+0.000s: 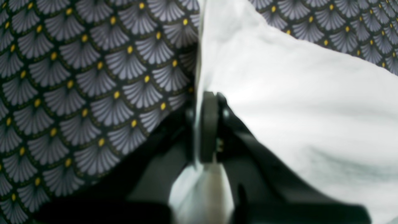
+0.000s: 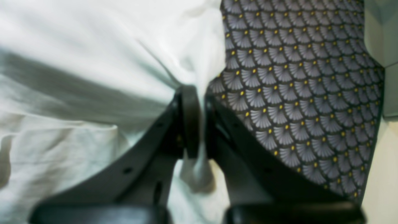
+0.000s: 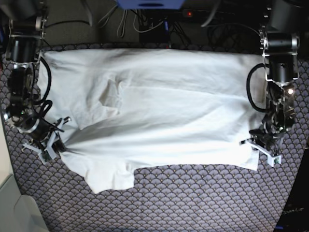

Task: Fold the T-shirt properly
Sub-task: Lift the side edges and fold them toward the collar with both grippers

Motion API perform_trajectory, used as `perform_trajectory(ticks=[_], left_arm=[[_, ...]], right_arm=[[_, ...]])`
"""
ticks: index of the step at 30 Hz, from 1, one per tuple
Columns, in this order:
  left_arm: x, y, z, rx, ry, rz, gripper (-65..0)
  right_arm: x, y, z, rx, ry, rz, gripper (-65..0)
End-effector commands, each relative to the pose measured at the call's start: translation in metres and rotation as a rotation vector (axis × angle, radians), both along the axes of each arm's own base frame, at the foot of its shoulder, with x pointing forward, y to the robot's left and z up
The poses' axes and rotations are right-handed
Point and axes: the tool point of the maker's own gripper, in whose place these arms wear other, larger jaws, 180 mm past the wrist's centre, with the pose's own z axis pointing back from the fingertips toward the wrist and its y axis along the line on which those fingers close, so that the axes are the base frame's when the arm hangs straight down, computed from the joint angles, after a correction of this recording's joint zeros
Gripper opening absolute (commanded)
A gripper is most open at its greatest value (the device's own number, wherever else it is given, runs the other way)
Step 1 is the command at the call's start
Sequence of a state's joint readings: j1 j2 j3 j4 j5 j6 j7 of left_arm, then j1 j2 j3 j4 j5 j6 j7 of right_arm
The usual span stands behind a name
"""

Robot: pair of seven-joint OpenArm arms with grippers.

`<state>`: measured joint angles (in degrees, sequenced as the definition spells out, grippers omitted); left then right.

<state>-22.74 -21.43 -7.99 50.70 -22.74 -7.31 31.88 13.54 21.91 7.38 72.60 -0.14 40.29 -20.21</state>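
Pinching the T-shirt (image 3: 159,121) at opposite edges, left hand (image 3: 262,145) and right hand (image 3: 48,143) look mid-fold; next, lifting together.

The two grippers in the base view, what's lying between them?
Only the T-shirt spans from the right gripper to the left gripper, each pinching an edge; the base view shows it.
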Motion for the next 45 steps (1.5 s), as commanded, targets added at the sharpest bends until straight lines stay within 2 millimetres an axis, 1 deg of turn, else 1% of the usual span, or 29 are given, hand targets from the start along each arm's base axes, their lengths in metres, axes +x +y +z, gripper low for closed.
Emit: perform_trajectory(ticks=[1,7,9,19,21,23,25,27,29,30,31,33,35,37,42,45], left_arm=[[0.015,0.012,0.027,0.025,-0.072,0.012,-64.4],[0.015,0.013,0.027,0.020,-0.075,0.015,-64.4],[0.016,0.013,0.028,0.021,-0.079,0.015,-64.4],[0.016,0.016,0.030,0.012,-0.090,0.029,-64.4],[0.015,0.023,0.034,-0.028,-0.108,0.065,-64.4],[0.012,0.025,0.036,-0.088,-0.134,0.070,-64.4],[0.011,0.023,0.040,-0.122,-0.161,0.039,-64.4],[0.008,0.019,0.037,-0.130,-0.164,0.005,-64.4],[0.007,0.015,0.037,-0.136,-0.166,-0.016,-64.4],[0.005,0.014,0.035,-0.138,-0.162,-0.020,-64.4],[0.000,0.014,0.028,-0.140,-0.147,-0.021,-64.4],[-0.004,0.011,0.025,-0.141,-0.144,-0.035,-64.4],[-0.002,0.007,0.036,-0.129,-0.174,-0.065,-64.4],[-0.008,0.004,0.036,-0.117,-0.179,-0.083,-64.4],[-0.011,-0.006,0.058,-0.075,-0.240,-0.129,-64.4],[-0.015,-0.008,0.061,-0.065,-0.248,-0.141,-64.4]], right_arm=[[0.009,-0.010,0.021,-0.003,-0.062,-0.013,-65.0],[0.007,-0.018,0.022,0.000,-0.067,-0.035,-65.0],[0.007,-0.024,0.025,-0.004,-0.072,-0.047,-65.0],[0.007,-0.027,0.027,-0.002,-0.079,-0.056,-65.0],[0.007,-0.036,0.030,0.004,-0.089,-0.084,-65.0],[0.003,-0.041,0.028,0.006,-0.086,-0.098,-65.0],[0.001,-0.041,0.032,-0.001,-0.098,-0.095,-65.0],[-0.005,-0.037,0.033,-0.009,-0.102,-0.083,-65.0],[-0.009,-0.031,0.038,-0.021,-0.119,-0.067,-65.0],[-0.013,-0.029,0.038,-0.027,-0.121,-0.060,-65.0],[-0.015,-0.027,0.040,-0.034,-0.128,-0.052,-65.0],[-0.020,-0.022,0.043,-0.044,-0.136,-0.039,-65.0],[-0.026,-0.020,0.042,-0.050,-0.135,-0.030,-65.0],[-0.029,-0.019,0.042,-0.055,-0.134,-0.026,-65.0],[-0.039,-0.018,0.035,-0.063,-0.116,-0.019,-65.0],[-0.040,-0.019,0.034,-0.065,-0.112,-0.021,-65.0]])
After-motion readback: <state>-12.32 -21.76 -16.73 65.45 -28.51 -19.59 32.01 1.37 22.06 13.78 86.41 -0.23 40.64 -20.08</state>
